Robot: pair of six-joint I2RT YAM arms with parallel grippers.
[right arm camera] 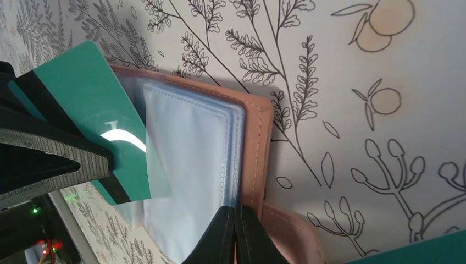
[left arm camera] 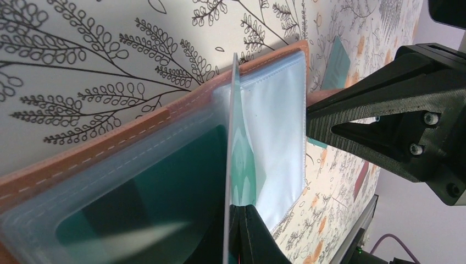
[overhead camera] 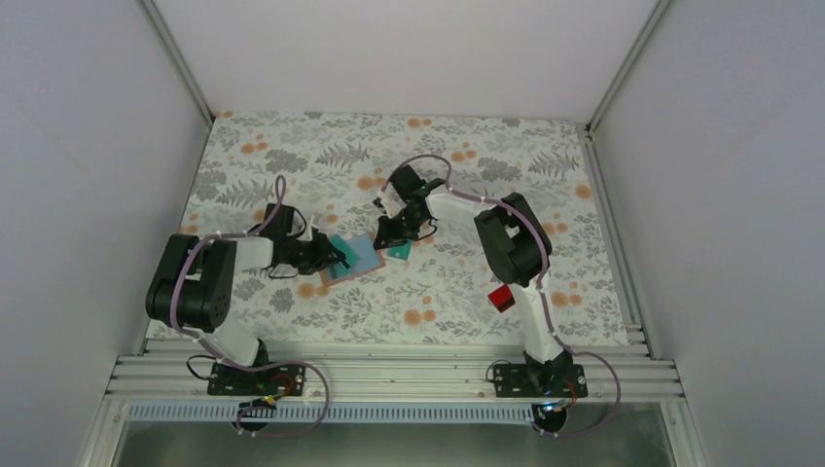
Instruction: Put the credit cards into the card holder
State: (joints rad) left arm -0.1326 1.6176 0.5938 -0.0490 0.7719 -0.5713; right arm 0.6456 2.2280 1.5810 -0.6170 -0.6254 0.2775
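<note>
We see the thin rectangular teal-green card [right arm camera: 93, 104], with a black stripe along one long edge, at the mouth of the flat tan-brown leather-like card holder [right arm camera: 255, 148]. Only one corner of its leading long edge sits under the lip of a clear plastic sleeve [right arm camera: 187, 148]. The holder lies open on the floral-patterned desk [right arm camera: 357, 137], between the two arms. The card's long axis runs nearly parallel to the sleeve's open side, slightly skewed. We therefore judge that the coming push goes across the short way, from the left gripper [left arm camera: 231, 236] towards the holder's tan outer edge. The left gripper is clenched on the card's trailing edge and is the arm placed for that push. The right gripper [right arm camera: 236, 231] has its jaws pressed together at that far edge. We cannot tell whether it pinches the cover or merely pins it.
</note>
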